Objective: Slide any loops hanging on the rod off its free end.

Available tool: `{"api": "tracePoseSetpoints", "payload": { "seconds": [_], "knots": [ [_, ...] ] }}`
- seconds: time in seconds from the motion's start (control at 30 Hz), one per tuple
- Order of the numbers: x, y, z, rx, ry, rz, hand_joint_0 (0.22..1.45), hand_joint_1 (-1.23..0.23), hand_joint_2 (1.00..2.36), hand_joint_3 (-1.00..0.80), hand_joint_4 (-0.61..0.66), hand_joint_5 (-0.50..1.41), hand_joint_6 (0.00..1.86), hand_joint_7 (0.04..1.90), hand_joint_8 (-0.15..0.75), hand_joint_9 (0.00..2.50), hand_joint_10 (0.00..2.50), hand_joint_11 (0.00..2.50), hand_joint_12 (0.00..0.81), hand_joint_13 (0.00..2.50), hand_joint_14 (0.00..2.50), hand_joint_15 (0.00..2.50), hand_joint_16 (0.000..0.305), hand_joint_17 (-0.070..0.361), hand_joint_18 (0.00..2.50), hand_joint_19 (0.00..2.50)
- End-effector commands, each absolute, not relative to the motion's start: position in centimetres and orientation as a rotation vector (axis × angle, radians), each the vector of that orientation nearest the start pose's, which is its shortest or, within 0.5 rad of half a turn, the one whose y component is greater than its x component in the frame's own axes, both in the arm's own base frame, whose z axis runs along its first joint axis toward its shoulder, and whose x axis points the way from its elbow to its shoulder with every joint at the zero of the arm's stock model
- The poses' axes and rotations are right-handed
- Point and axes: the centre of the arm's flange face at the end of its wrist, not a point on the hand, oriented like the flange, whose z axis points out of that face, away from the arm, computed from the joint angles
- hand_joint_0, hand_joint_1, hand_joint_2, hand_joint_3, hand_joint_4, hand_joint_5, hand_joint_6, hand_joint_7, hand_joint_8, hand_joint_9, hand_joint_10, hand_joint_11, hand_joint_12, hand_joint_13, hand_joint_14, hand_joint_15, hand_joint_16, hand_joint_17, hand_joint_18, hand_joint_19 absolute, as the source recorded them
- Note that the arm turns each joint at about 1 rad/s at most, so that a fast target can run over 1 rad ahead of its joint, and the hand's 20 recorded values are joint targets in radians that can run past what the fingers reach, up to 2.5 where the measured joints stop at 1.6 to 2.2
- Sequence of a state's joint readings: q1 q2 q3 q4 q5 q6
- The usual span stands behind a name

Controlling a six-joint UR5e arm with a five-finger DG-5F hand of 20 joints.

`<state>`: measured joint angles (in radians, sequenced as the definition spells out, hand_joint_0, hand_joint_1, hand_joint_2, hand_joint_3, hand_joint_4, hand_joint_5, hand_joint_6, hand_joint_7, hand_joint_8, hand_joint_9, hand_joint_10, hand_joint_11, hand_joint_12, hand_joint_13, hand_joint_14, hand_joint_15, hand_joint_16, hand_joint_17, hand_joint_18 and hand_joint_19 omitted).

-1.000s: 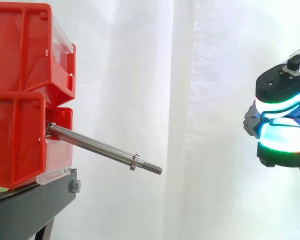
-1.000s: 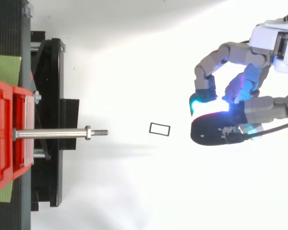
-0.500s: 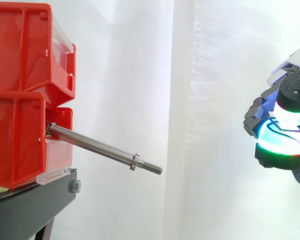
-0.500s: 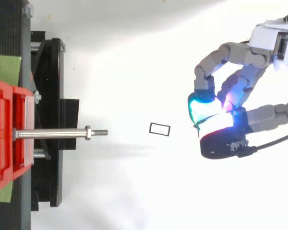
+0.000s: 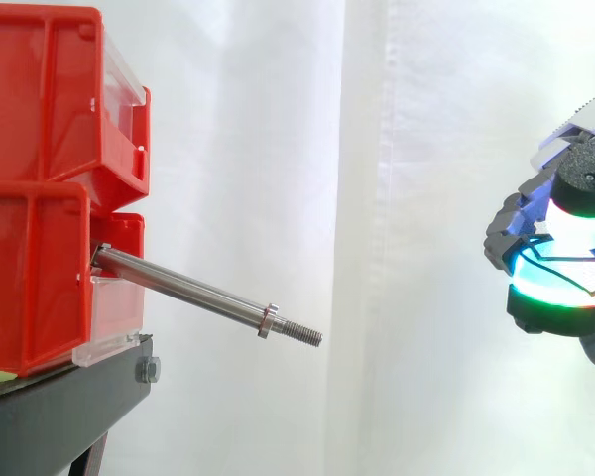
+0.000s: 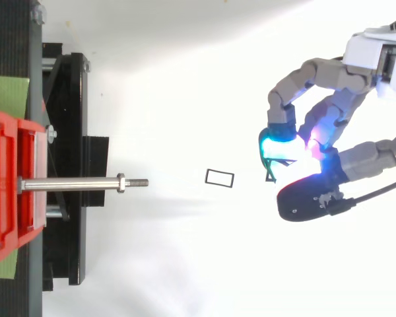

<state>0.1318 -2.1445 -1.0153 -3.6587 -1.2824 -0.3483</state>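
The steel rod (image 5: 193,293) sticks out of the lower red bin (image 5: 30,278) and slopes down to the right. Its threaded free end (image 5: 312,337) sits past a nut, and nothing hangs on the rod (image 6: 72,184). My hand (image 5: 560,248) hovers far to the right of the free end, a little higher than it. Its fingers are curled and their glowing pads are pressed together. A thin dark loop (image 5: 537,248) runs across the pads, pinched between them. In the top view a short piece of the loop (image 6: 269,176) pokes out below the cyan pad of the hand (image 6: 336,112).
Two red bins (image 5: 40,99) are stacked on the black stand (image 5: 59,407) at the left. A small black rectangle outline (image 6: 219,177) lies on the white surface between the rod's tip and the hand. A white curtain hangs behind.
Over the last second the thumb swung out and away from the fingers, and the hand itself stayed in place. The rod has stayed bare and still.
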Motion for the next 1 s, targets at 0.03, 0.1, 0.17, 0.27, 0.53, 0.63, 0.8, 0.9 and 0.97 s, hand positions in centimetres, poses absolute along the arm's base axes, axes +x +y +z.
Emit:
{"api": "tracePoseSetpoints", "payload": {
  "seconds": [0.03, 0.1, 0.17, 0.27, 0.53, 0.63, 0.8, 0.9, 0.97],
  "knots": [
    [66.87, -7.53, 37.82, 1.252, 1.722, 0.512, 0.59, -0.65, 1.01, -0.43, 0.05, -0.11, 0.91, 0.97, 0.267, 1.22, 0.03, 1.00, 0.349, 0.86, 0.02, 0.55, 0.047, 0.106, 0.84, 0.56],
    [66.83, -7.54, 37.75, 1.254, 1.725, 0.510, 0.58, -0.65, 1.01, -0.43, 0.06, -0.11, 0.91, 0.98, 0.267, 1.22, 0.03, 0.99, 0.349, 0.87, 0.02, 0.55, 0.047, 0.105, 0.85, 0.56],
    [66.79, -7.44, 37.84, 1.257, 1.723, 0.513, 0.58, -0.64, 1.00, -0.43, 0.06, -0.11, 0.91, 0.99, 0.268, 1.22, 0.03, 1.00, 0.348, 0.87, 0.02, 0.55, 0.047, 0.105, 0.85, 0.56],
    [66.79, -7.54, 37.74, 1.260, 1.724, 0.511, 0.57, -0.61, 1.00, -0.45, 0.06, -0.11, 0.91, 0.99, 0.269, 1.23, 0.03, 0.99, 0.351, 0.87, 0.02, 0.55, 0.048, 0.107, 0.85, 0.56],
    [66.80, -7.44, 37.74, 1.258, 1.726, 0.511, 0.59, -0.54, 1.01, -0.35, 0.04, -0.10, 0.90, 1.01, 0.269, 1.24, 0.03, 0.99, 0.349, 0.88, 0.02, 0.55, 0.047, 0.106, 0.85, 0.57],
    [66.80, -7.44, 37.74, 1.258, 1.726, 0.511, 0.58, -0.55, 1.02, -0.23, 0.04, -0.10, 0.90, 1.03, 0.277, 1.23, 0.03, 0.99, 0.355, 0.87, 0.02, 0.56, 0.048, 0.108, 0.86, 0.56],
    [66.80, -7.44, 37.74, 1.258, 1.726, 0.511, 0.57, -0.61, 1.01, -0.12, 0.07, -0.10, 0.90, 0.98, 0.328, 1.24, 0.02, 0.96, 0.412, 0.92, 0.02, 0.52, 0.060, 0.136, 0.96, 0.50],
    [66.82, -7.44, 37.80, 1.257, 1.725, 0.512, 0.57, -0.64, 1.01, -0.09, 0.09, -0.11, 0.91, 0.94, 0.334, 1.22, 0.02, 0.97, 0.420, 0.91, 0.02, 0.52, 0.062, 0.140, 0.97, 0.49],
    [66.82, -7.44, 37.74, 1.257, 1.725, 0.512, 0.58, -0.69, 1.01, -0.09, 0.10, -0.12, 0.92, 0.94, 0.334, 1.21, 0.03, 0.98, 0.416, 0.91, 0.02, 0.53, 0.061, 0.136, 0.96, 0.49]
  ]
}}
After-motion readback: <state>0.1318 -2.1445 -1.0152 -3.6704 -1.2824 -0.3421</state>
